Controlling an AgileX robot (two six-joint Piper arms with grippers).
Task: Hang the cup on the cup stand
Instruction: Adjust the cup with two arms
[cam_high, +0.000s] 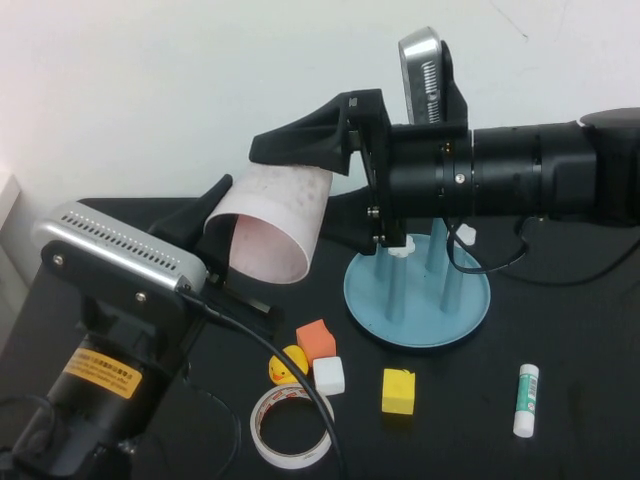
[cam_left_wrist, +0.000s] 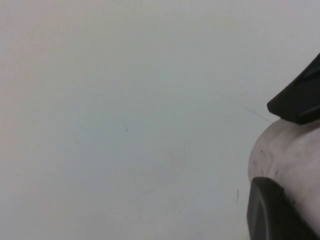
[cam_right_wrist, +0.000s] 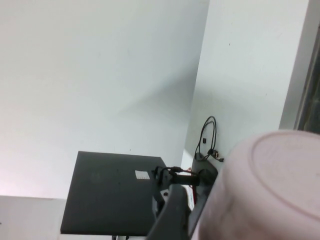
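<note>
Pink cup (cam_high: 272, 228) held on its side mid-frame, clamped by the left gripper (cam_high: 222, 215) at its rim, the right gripper open near its base. Right wrist view alone shows cup's closed bottom. Cup stand (cam_high: 417, 296) centre-right, tray empty. Glue stick (cam_high: 526, 400) label unreadable.

A plain white wall (cam_high: 150, 90) fills the upper half of the high view, evenly lit, with a faint hairline mark at upper right. Below it a black tabletop (cam_high: 570, 350) spans the lower frame. In the right wrist view, a dark panel (cam_right_wrist: 110, 192) stands lower left against a white corner.
</note>
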